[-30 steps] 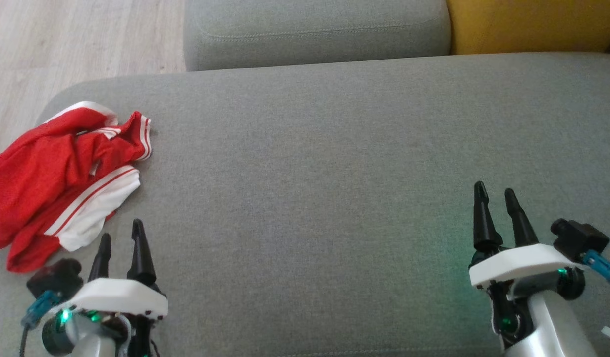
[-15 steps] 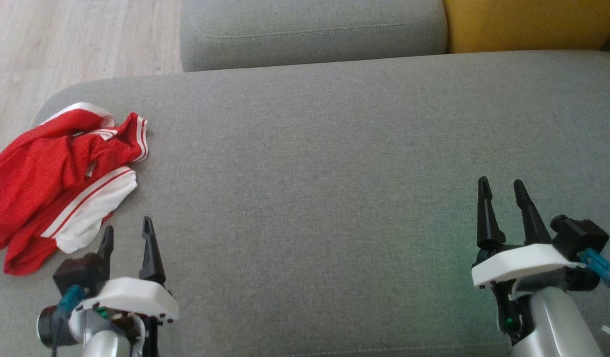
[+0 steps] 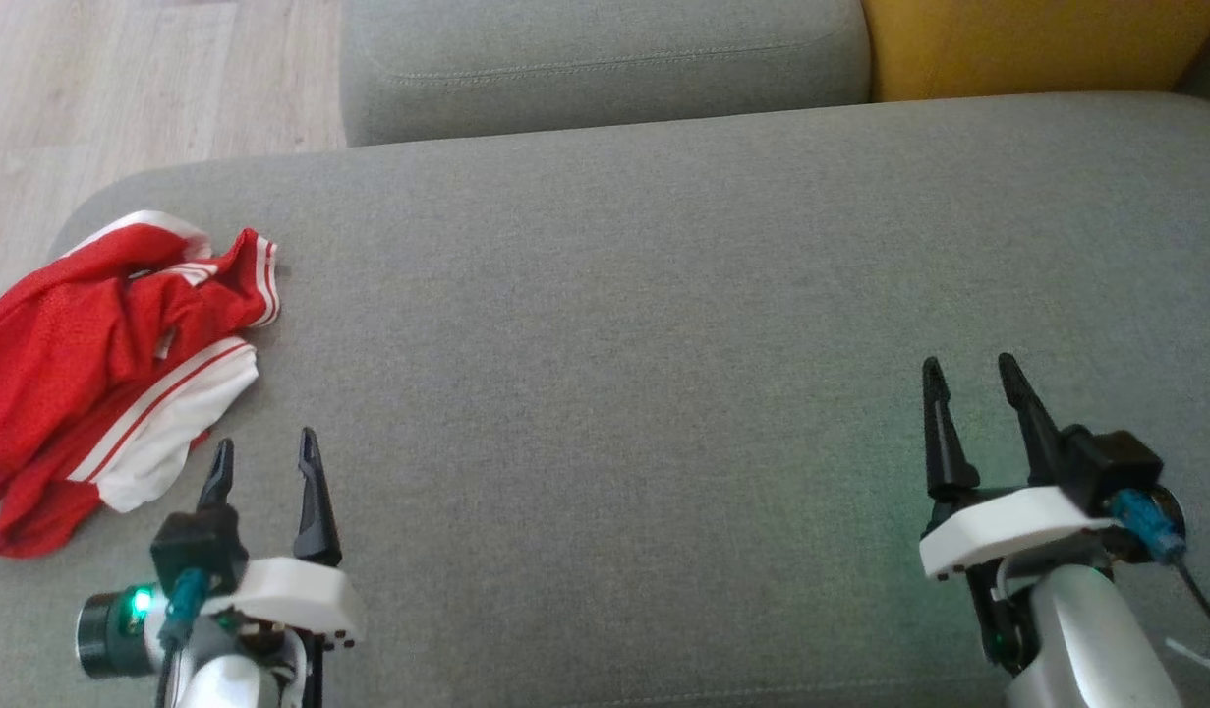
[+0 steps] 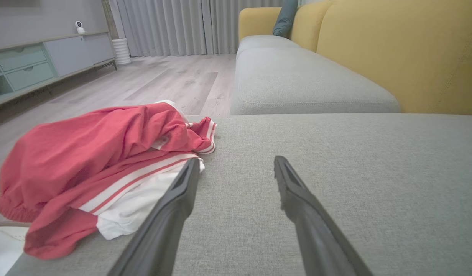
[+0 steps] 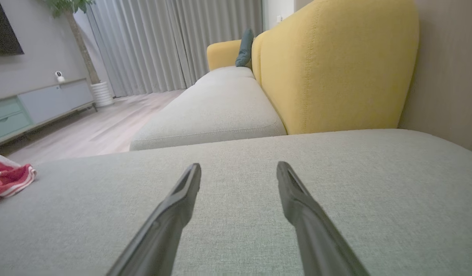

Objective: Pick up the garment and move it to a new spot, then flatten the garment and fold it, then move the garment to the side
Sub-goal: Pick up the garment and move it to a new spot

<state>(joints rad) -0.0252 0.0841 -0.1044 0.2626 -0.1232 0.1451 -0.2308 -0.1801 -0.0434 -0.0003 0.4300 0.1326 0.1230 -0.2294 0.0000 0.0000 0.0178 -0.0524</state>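
Garment [image 3: 113, 364] is lying crumpled on the grey seat cushion [image 3: 614, 344], bunched at its left edge near the far-left corner. Red mesh-looking fabric is making up most of the heap. A white panel with red stripes is showing on the side toward the cushion's middle, and a red cuff with white stripes is poking out at the far end. Folds are overlapping and nothing is lying flat. Can't tell if any of it is hanging over the left edge.

Left gripper [image 3: 264, 440] is sitting over the near-left part of the cushion, fingers spread wide and holding nothing. Its left fingertip is just beside the white panel; contact is not resolvable. Right gripper [image 3: 967, 362] is sitting over the near-right part, well apart from the garment, fingers likewise spread and empty.

Second grey cushion [image 3: 605, 59] and yellow backrest [image 3: 1037, 44] are sitting beyond the far edge. Wood floor [image 3: 123, 79] is showing past the far-left corner.
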